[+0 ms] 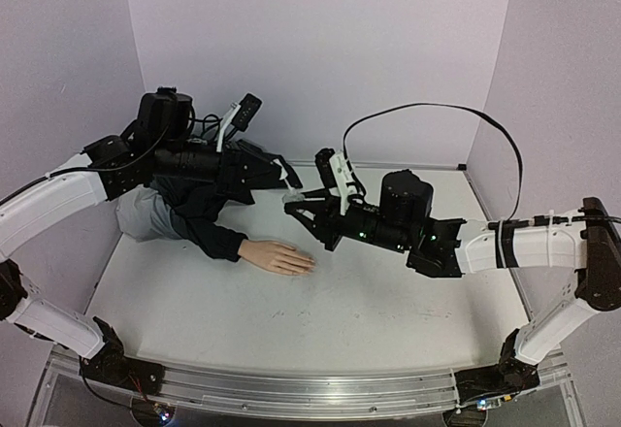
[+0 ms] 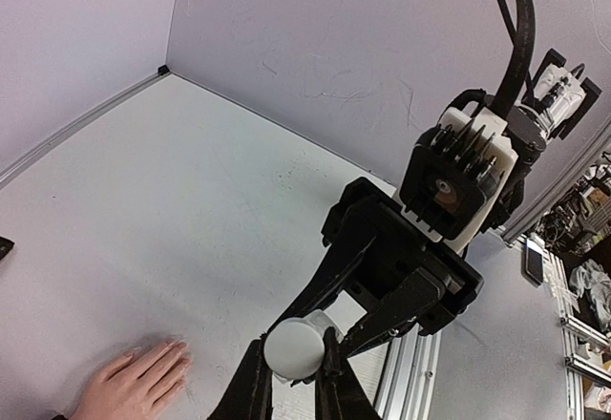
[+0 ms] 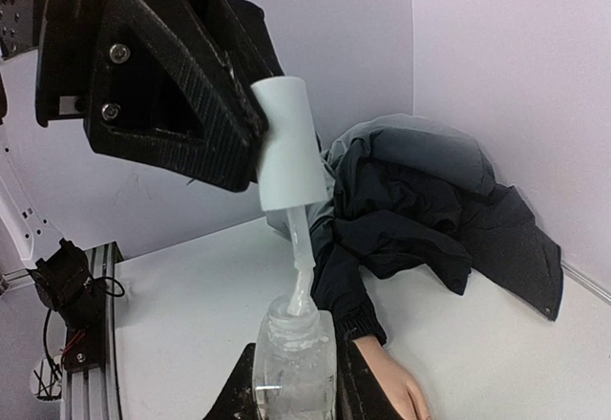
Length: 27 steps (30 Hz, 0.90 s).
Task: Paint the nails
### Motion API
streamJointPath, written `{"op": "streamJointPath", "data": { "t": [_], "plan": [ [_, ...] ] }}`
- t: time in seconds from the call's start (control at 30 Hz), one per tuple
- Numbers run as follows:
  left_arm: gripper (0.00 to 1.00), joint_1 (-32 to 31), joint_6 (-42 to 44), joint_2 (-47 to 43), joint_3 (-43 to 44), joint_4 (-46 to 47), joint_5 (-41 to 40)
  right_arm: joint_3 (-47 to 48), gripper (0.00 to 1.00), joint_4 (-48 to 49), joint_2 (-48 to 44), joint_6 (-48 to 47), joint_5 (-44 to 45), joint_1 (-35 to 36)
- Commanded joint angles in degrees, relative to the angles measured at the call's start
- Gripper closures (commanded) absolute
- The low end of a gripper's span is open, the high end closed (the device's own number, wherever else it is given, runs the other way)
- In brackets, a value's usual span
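Top view, left gripper: the left gripper (image 1: 288,192) reaches in from the left above the flat white table (image 1: 388,320). It is closed on something small and pale that is hard to make out from this height.
Top view, right gripper: the right gripper (image 1: 295,212) comes in from the right, with its tips just below the left one's.
Top view, nails: the nails (image 1: 308,266) are at the fingertips of the pale peach mannequin hand (image 1: 279,256). The hand lies palm down on the table, coming out of a dark fabric sleeve (image 1: 218,238). The nails are near both grippers but apart from them, on the side toward the arm bases, and are too small to tell apart.
Left wrist view, left gripper: its two black fingers (image 2: 250,387) pinch a round white plastic cap (image 2: 296,346), seen end-on.
Left wrist view, right gripper: its black body faces the camera just beyond the cap.
Left wrist view, nails: the nails (image 2: 177,350) rest on the table to the lower left of the cap, well clear of it.
Right wrist view, right gripper: its fingers (image 3: 234,393) clamp a small clear bottle (image 3: 294,363) upright.
Right wrist view, left gripper: it holds the cap (image 3: 286,143) tilted above the bottle, and the thin pale brush stem (image 3: 303,258) runs down into the neck.
Right wrist view, nails: the mannequin hand (image 3: 396,391) shows just behind the bottle to the right, but its fingertips are cut off by the frame edge.
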Motion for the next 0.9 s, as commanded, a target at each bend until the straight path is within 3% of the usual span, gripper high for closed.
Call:
{"op": "streamJointPath", "data": {
  "t": [0.0,0.87],
  "plan": [
    [1.00,-0.58,1.46,0.01,0.08,0.40,-0.77,2.00,1.00,4.65,-1.81,-0.93,0.64,0.41],
    [1.00,-2.73,3.40,2.02,0.93,-1.93,-2.86,4.70,1.00,2.62,-1.80,-2.44,1.78,0.40]
  ]
}}
